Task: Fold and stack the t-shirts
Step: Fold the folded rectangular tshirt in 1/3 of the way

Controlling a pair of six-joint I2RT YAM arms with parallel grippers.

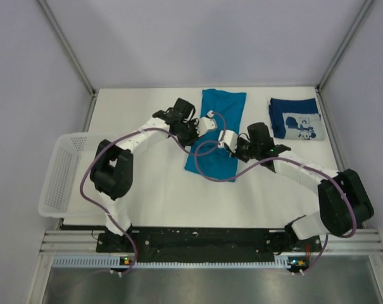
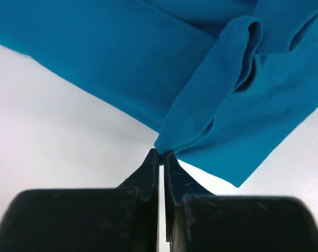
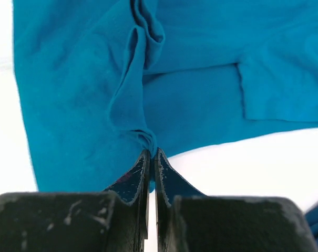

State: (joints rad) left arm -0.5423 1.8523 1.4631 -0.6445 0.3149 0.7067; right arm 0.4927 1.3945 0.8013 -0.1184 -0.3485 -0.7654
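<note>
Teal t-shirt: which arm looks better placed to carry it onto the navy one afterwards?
Probably right. The navy t-shirt lies far right, on that arm's side, and the right gripper is shut on the teal t-shirt. The left gripper pinches it too, but would have to reach across.

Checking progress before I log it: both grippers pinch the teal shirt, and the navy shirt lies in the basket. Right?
Not quite. The navy shirt lies folded on the table at the far right, not in the basket on the left; the top view shows it. The left gripper and right gripper do pinch the teal shirt.
</note>
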